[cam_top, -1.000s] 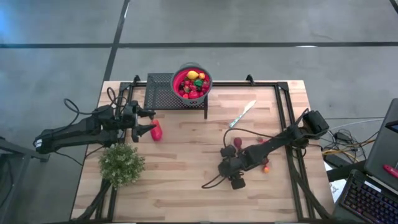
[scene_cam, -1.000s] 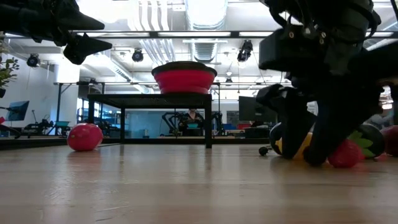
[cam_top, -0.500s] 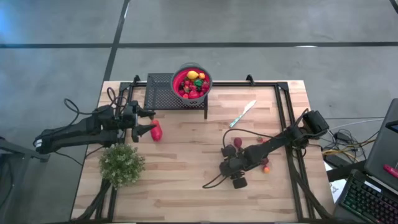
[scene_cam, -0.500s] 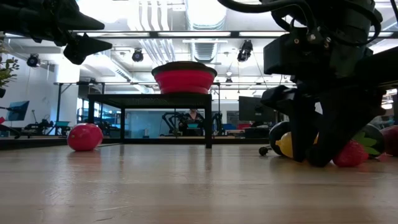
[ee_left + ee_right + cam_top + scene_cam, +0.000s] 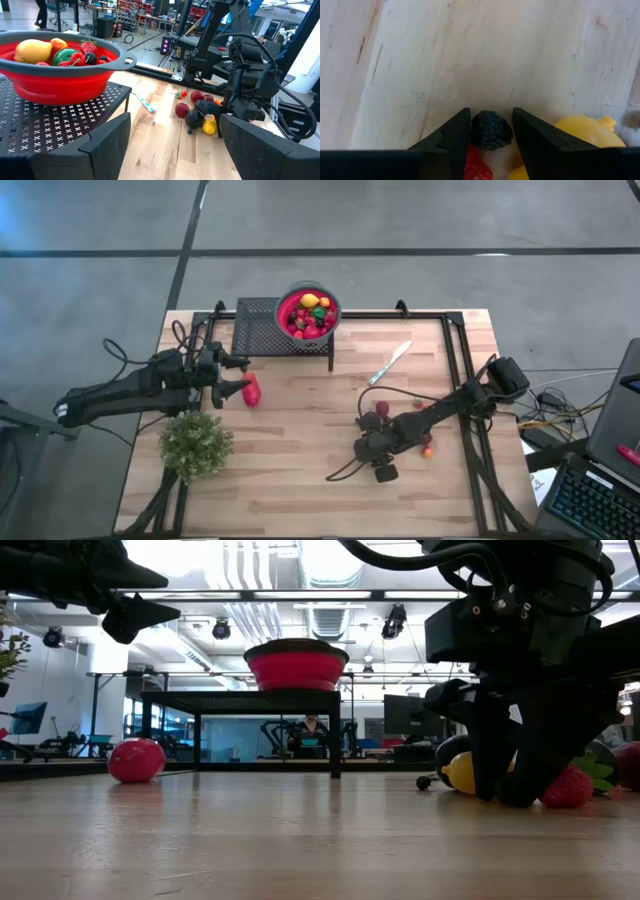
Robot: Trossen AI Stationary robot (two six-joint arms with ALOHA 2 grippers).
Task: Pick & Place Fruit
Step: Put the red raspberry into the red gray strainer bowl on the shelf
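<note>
While right gripper (image 5: 491,131) straddles dark berry (image 5: 491,130) beside lemon (image 5: 582,134), fingers part-closed, not clearly pinching | close squarely, lift straight | left gripper (image 5: 228,376) spread, idle beside rack, red fruit (image 5: 252,389) just beyond | bowl (image 5: 331,322) on rack

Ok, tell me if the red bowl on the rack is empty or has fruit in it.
Has fruit. The red bowl on the black rack holds a heap of yellow, red and green fruit, reaching above its rim.

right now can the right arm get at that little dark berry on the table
Probably yes. The right gripper is already down at the table, its fingers either side of the dark berry, nothing between. The yellow fruit crowds one side.
</note>
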